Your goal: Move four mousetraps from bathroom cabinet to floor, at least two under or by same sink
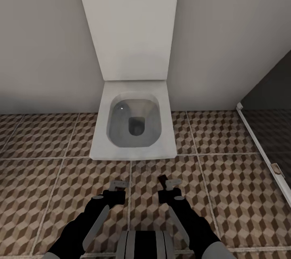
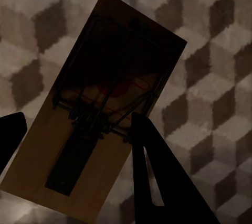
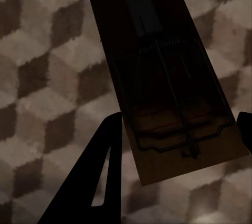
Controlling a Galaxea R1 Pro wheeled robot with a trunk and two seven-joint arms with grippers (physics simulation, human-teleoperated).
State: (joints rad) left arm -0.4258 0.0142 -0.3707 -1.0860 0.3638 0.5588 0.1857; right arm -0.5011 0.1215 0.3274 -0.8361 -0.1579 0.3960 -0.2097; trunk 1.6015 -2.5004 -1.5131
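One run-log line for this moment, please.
left pincer: shut on mousetrap | right pincer: shut on second mousetrap | facing toilet | over bathroom floor

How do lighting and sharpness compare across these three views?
Head view: evenly lit and clear, with a small glint in the toilet bowl. Left wrist view: dim, mousetrap shaded, floor tiles soft. Right wrist view: darker still, its mousetrap almost silhouetted.

A tan wooden mousetrap (image 2: 100,114) sits clamped between the two dark fingers (image 2: 157,177) of the left gripper (image 2: 73,135) — wire parts and a red spot facing the camera, board tilted — held above the bathroom floor (image 2: 220,51) with its brown and beige cube-pattern tiles and a pale grout line.
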